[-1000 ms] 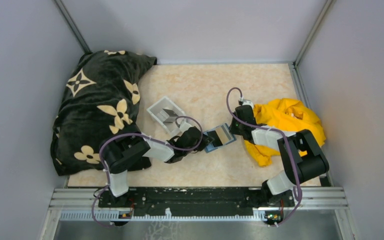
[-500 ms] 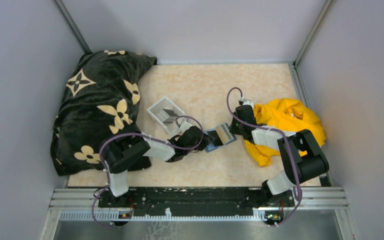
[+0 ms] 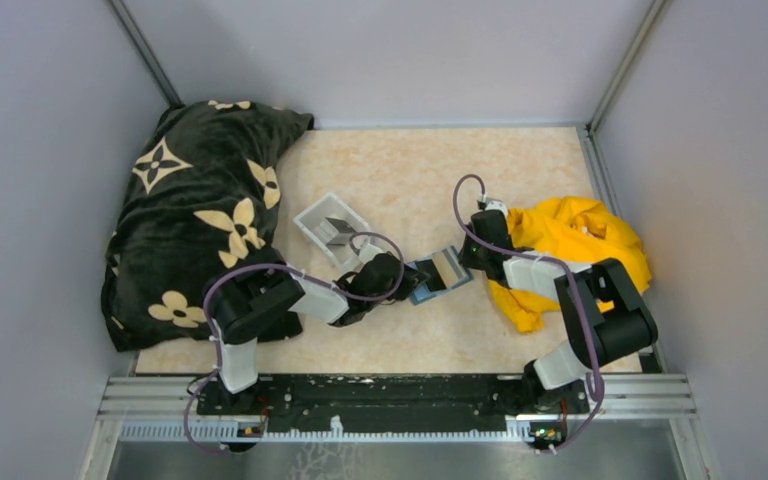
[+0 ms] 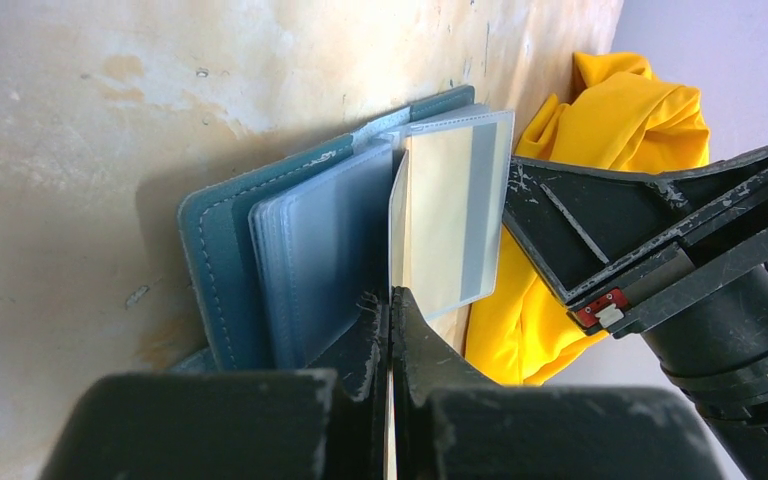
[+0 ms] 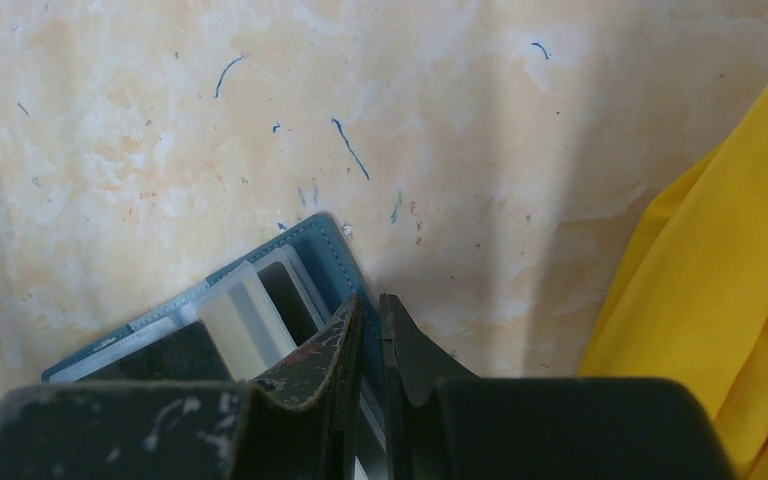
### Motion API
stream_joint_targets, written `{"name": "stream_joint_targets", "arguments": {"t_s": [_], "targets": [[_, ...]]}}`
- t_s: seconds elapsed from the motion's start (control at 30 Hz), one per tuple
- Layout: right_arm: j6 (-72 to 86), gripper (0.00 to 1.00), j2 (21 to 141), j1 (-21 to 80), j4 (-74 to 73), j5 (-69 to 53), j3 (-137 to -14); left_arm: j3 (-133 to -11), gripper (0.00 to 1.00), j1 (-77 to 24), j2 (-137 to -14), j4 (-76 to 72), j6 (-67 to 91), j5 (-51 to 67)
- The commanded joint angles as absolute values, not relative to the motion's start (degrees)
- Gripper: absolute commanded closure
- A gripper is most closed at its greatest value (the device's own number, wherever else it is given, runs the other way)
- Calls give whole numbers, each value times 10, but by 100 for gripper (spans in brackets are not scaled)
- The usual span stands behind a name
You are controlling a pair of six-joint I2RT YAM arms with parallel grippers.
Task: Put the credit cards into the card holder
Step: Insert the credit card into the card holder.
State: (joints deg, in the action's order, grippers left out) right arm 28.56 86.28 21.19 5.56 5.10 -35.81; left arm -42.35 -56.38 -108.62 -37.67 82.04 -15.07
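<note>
Item, one: flat teal-blue stitched leatherette card holder, book-fold, lying opened on the table near its middle, between the two arms. It holds a stack of clear, glossy plastic sleeves, their number not countable. Item, one: thin rectangular yellow-tan credit card, smooth and matte, standing against the outermost sleeve at the holder's open side; whether it sits inside the sleeve cannot be told. The left fingers, black and scuffed, are pinched narrow on this card's near edge. The right fingers, also black and worn, are pinched narrow on the edge of the holder's teal cover. Item, one: small rectangular tray of clear-white plastic, well left of the holder and beyond the left arm, holding at least one grey card; any further cards there cannot be counted. Item, one: soft black fleece blanket with cream flower motifs, heaped at the table's left side. Item, one: crumpled bright yellow cloth, at the right side, just behind the right arm. Table surface: beige, marble-patterned, flecked with small marks.
</note>
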Motion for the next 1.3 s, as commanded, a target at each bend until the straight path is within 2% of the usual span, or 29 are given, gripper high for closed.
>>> {"name": "stream_joint_targets", "arguments": {"t_s": [0.0,1.27], "targets": [[282,88,872,208,56,50,-371,-406,100,-557,-1106,-422,811,-144],[282,88,880,208,55,51,-370,-359,100,-553,-1148,-590,840,-159]]}}
